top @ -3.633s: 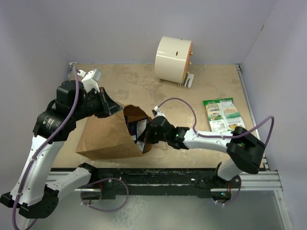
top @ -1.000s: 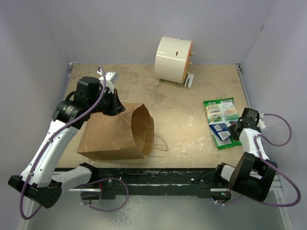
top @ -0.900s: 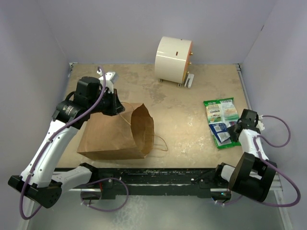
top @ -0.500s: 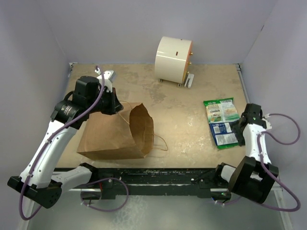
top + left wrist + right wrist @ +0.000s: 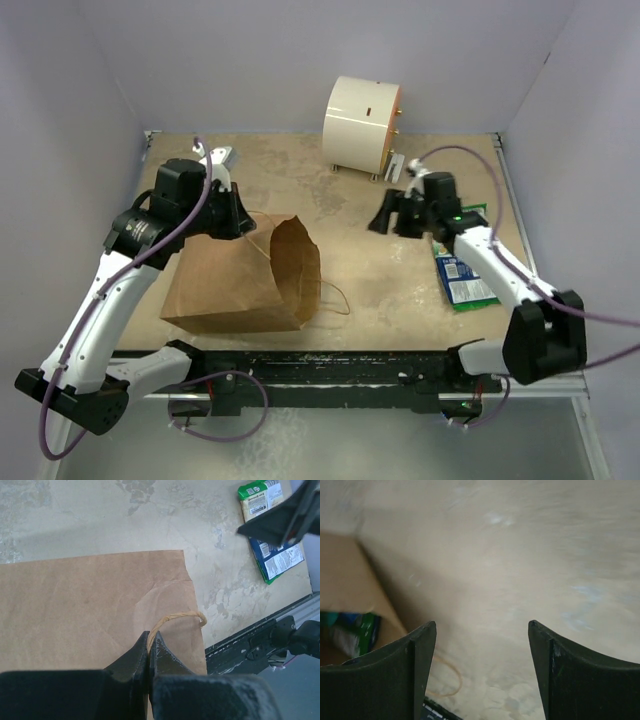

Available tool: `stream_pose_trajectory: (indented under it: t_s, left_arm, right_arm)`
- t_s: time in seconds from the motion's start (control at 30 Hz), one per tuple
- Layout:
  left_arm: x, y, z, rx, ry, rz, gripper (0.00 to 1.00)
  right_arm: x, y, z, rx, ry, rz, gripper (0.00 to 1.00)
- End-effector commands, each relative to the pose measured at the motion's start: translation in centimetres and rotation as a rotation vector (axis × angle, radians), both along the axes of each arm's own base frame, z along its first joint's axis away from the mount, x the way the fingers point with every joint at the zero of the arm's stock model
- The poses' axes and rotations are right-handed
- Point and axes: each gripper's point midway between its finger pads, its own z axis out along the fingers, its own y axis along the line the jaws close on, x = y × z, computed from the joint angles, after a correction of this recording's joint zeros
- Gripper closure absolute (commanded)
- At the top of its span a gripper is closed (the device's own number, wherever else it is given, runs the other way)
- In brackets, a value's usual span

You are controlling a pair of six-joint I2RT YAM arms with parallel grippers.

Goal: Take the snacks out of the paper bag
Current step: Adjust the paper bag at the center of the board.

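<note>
Bag (image 5: 230, 285) lies on its side on the left half of table (image 5: 370, 280), mouth facing right and gaping. L claw (image 5: 240, 218) is at the bag's far top edge. From the L wrist cam we see it pressed together on the upper handle (image 5: 175, 617), a twisted paper loop, pinched near its middle. The other handle (image 5: 348, 302) lies flat on the table in front of the mouth.

R claw (image 5: 385, 218) hangs over bare table between the bag mouth and the pkts at right. It is spread wide w/ nothing between the fingers (image 5: 420, 650). Its cam looks toward the mouth: pkts inside (image 5: 350, 630) show green and blue. We can't tell the count.

Out of the bag: blue pkt (image 5: 465, 285) lies flat near the table's right edge. Green pkt (image 5: 257, 497) lies just beyond it, mostly under the R arm in the top view. The two overlap. Cream cylinder (image 5: 360, 125) stands at the far edge, well apart from the bag.
</note>
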Motion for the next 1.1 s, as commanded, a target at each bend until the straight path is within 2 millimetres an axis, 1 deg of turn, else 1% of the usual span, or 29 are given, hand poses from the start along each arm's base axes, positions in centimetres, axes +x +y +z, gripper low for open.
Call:
stream_pose_trajectory:
  t_s: [0.0,0.07,0.13,0.2,0.3,0.33,0.4,0.47,0.6,0.63,0.7,0.73,0.83,0.93,1.07]
  left_arm:
    - [0.1,0.1,2.2,-0.061,-0.029,0.064,1.0]
    - [-0.1,0.1,2.1,-0.078,-0.006,0.081,1.0]
    - [-0.4,0.0,2.1,-0.095,0.015,0.096,1.0]
    - [-0.6,-0.1,2.2,-0.118,0.03,0.114,1.0]
    - [-0.6,-0.1,2.9,-0.144,0.026,0.131,1.0]
    - [-0.6,0.0,3.1,-0.149,0.024,0.137,1.0]
    - [-0.6,0.0,3.6,-0.158,0.019,0.146,1.0]
    - [-0.5,0.1,4.0,-0.165,0.007,0.152,1.0]
    - [0.1,0.1,4.7,-0.166,-0.014,0.166,1.0]
    - [0.3,0.0,4.9,-0.166,-0.02,0.167,1.0]
    - [0.9,-0.1,5.1,-0.171,-0.034,0.169,1.0]
    - [1.2,-0.2,5.2,-0.171,-0.039,0.17,1.0]
    - [2.5,-0.4,5.5,-0.168,-0.062,0.182,1.0]
    - [4.5,-0.8,6.1,-0.158,-0.087,0.201,1.0]
    - [7.9,-1.8,7.8,-0.16,-0.131,0.208,1.0]
  right_arm:
    - [-3.2,12.4,1.8,0.215,-0.095,0.448,0.23]
    - [-4.5,15.7,1.6,0.287,-0.083,0.523,0.23]
    - [-5.5,18.3,1.1,0.345,-0.057,0.579,0.23]
    - [-6.3,19.8,-0.1,0.354,-0.027,0.614,0.23]
    - [-6.0,20.1,-2.5,0.308,0.003,0.588,0.25]
    - [-5.7,20.0,-3.1,0.298,0.01,0.579,0.27]
    - [-5.5,20.0,-3.8,0.298,0.03,0.553,0.33]
    - [-5.5,20.3,-4.0,0.316,0.031,0.554,0.43]
    - [-5.1,20.5,-3.9,0.34,0.023,0.528,0.58]
    - [-5.0,20.6,-3.7,0.348,0.02,0.522,0.63]
    - [-4.5,20.8,-3.6,0.358,0.011,0.503,0.75]
    - [-4.2,21.0,-3.4,0.365,0.006,0.494,0.82]
    - [-3.3,21.1,-3.9,0.353,0.015,0.456,0.95]
    - [-2.8,21.1,-3.9,0.347,0.035,0.424,1.0]
    - [-1.2,20.7,-3.5,0.315,0.024,0.351,1.0]
